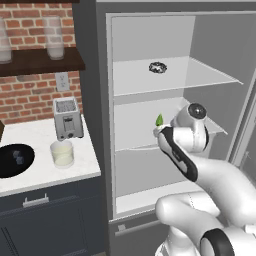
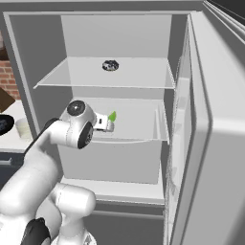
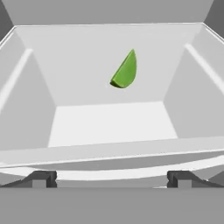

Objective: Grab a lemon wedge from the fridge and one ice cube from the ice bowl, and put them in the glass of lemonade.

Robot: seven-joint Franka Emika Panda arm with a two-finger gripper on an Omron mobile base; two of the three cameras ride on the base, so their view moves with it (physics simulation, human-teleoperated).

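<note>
A home kitchen — open fridge (image 1: 150,15), toaster (image 1: 67,119) on a white counter (image 1: 40,170), brick wall (image 1: 30,95) behind.

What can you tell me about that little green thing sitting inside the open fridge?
It is the lemon wedge, a small yellow-green piece with one curved edge and a pointed tip, smooth and matte in look. It stands upright, tip up, on the middle glass shelf of the fridge, toward the back of the white interior. Nothing grips it: the open gripper is just in front, aimed at it, fingertips apart.
</note>
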